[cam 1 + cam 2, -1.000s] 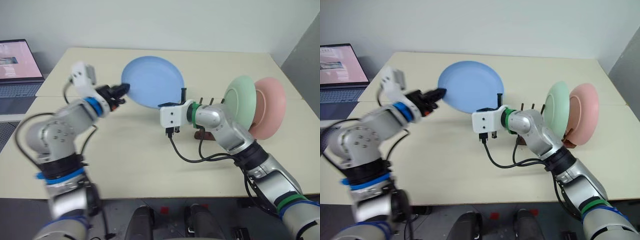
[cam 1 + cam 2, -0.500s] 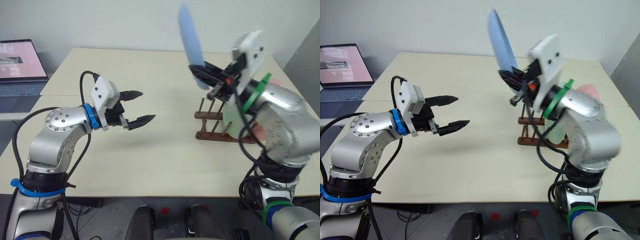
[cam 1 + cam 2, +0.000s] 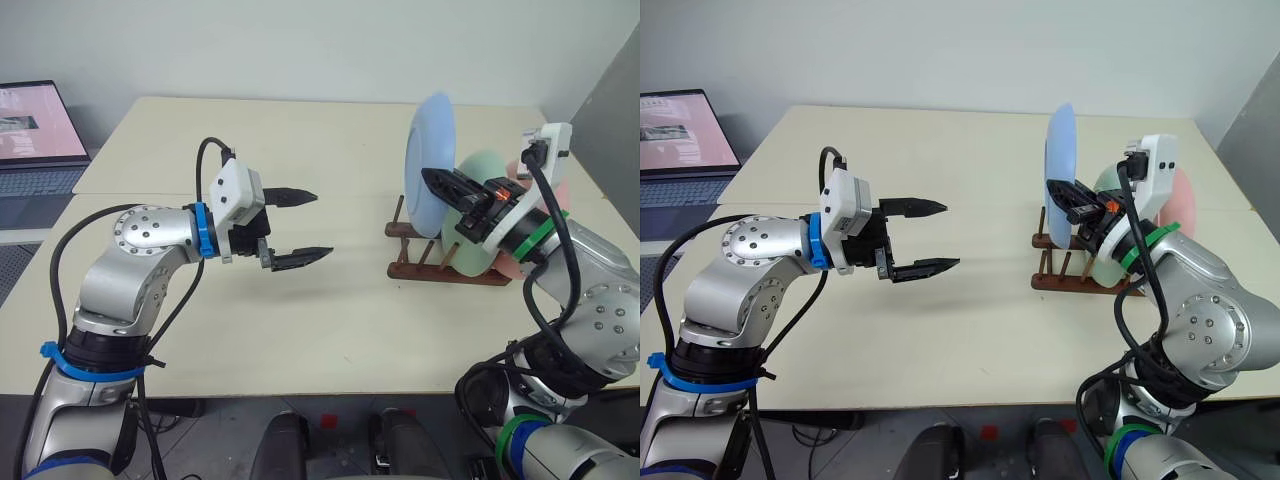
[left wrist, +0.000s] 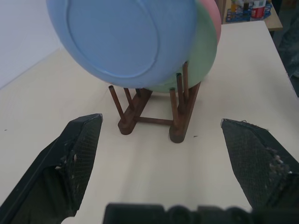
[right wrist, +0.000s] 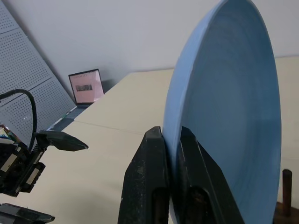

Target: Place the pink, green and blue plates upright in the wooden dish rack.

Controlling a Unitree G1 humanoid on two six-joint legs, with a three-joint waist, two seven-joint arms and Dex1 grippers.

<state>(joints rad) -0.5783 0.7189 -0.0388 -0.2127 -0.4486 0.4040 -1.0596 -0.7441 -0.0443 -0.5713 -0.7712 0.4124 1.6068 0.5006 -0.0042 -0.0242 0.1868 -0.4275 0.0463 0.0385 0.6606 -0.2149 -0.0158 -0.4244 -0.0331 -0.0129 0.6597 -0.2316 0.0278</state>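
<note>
1. While the right gripper [image 3: 1065, 197] is pinching the rim of the round light blue plate [image 3: 430, 165] between its two black fingers [image 5: 148, 177], that plate is standing on edge above the near-left end of the small dark-brown wooden dish rack [image 3: 420, 262].
2. Its lower edge is hanging over the rack's upright pegs [image 4: 180, 88]; whether it is touching them or sitting between them cannot be told.
3. Just behind the blue plate, the pale mint green round plate [image 3: 480, 172] is standing upright in the rack.
4. Behind that one, the salmon pink round plate [image 3: 1178, 200] is also standing upright, mostly covered by the green plate and the right arm.
5. In the left wrist view the three plates are overlapping one another, blue in front, green next, pink last.
6. The left gripper [image 3: 300, 228] is hovering over the cream tabletop [image 3: 300, 330], well apart from the rack and pointing toward it.
7. Its black fingers [image 4: 74, 158] are spread wide with nothing between them.
8. A laptop with a lit pinkish screen [image 3: 35, 125] is sitting open on the neighbouring surface off the table's far left.
</note>
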